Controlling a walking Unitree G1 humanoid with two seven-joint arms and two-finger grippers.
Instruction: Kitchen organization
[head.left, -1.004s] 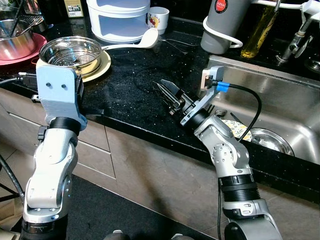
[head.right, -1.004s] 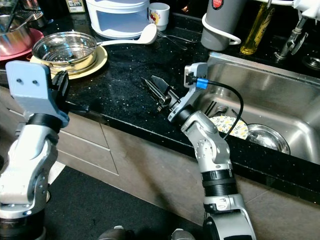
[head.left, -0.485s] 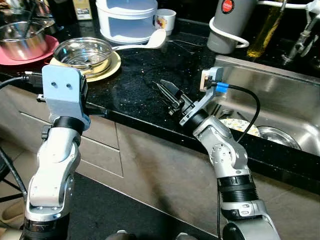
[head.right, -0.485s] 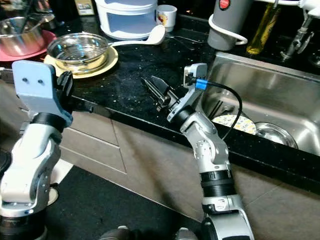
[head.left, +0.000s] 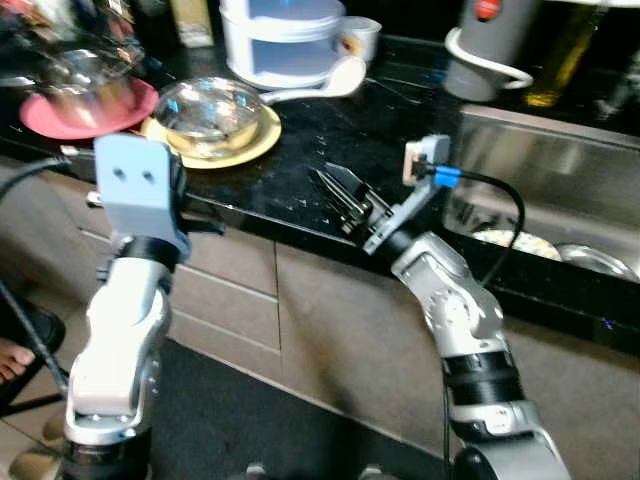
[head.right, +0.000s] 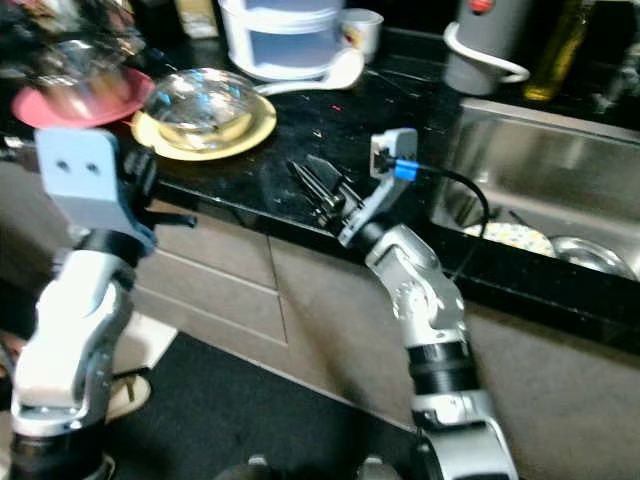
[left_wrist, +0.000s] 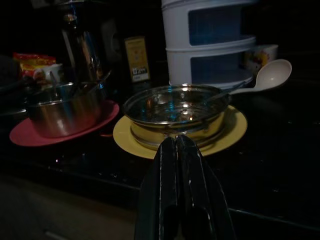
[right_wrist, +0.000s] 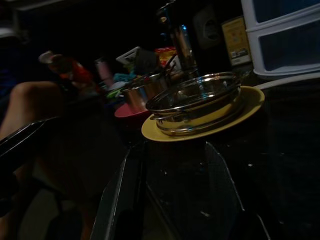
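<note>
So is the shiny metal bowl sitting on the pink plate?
No, the steel bowl sits on the yellow plate; the pink plate holds a pot.

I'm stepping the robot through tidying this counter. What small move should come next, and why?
Probably keep turning the body left along the counter, with the arms held still. The left gripper's jaws are shut and short of the counter edge, aimed at the bowl, and the head views are blurred. The right gripper, jaws open, hovers over bare counter.
</note>
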